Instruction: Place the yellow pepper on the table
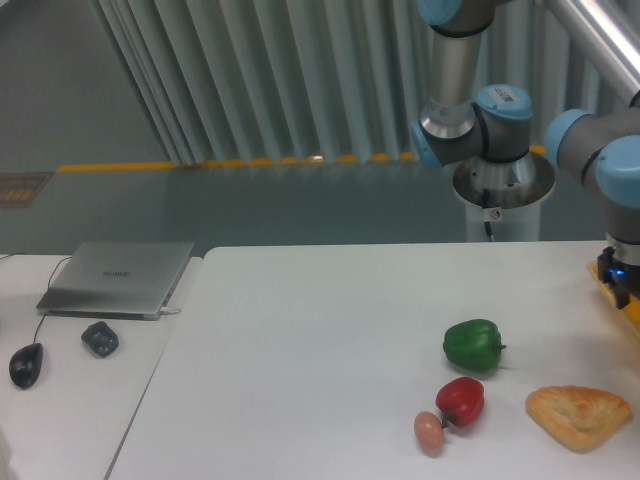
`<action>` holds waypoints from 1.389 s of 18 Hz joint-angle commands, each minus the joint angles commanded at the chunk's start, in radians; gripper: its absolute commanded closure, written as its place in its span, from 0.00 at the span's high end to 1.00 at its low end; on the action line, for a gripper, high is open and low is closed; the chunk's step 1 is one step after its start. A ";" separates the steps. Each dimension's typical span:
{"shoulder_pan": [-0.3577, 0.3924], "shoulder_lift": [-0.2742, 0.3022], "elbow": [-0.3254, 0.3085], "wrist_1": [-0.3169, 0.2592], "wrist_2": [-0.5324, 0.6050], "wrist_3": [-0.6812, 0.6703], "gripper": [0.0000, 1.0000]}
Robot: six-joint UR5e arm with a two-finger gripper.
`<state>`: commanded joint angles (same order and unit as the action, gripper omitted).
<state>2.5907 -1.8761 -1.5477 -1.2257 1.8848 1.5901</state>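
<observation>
Fixed camera view: a large white smooth table (320,330) bears a glossy green bell pepper (473,344), a red bell pepper (460,400) touching a small pinkish egg-shaped item (429,431), and a flat golden-brown pastry wedge (579,414). An adjoining white desk (70,400) holds a silver laptop (118,277) and black mouse (26,364). Behind, grey vertical blinds (250,80). The gripper is cut off at the right edge beside a yellow-orange basket (628,310); whether its fingers are spread cannot be told. The yellow pepper is not visible.

White table (300,340) holds a green pepper (473,344), a red pepper (460,400), a small pinkish egg-like item (429,431) touching the red one, and a pastry wedge (579,416) near the right edge.
</observation>
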 joint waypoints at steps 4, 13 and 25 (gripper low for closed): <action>0.044 0.005 -0.032 -0.018 0.017 -0.016 1.00; 0.189 0.003 -0.032 -0.044 -0.167 -0.160 1.00; 0.215 -0.034 -0.043 -0.029 -0.148 -0.298 1.00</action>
<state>2.8057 -1.9098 -1.5907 -1.2548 1.7365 1.2916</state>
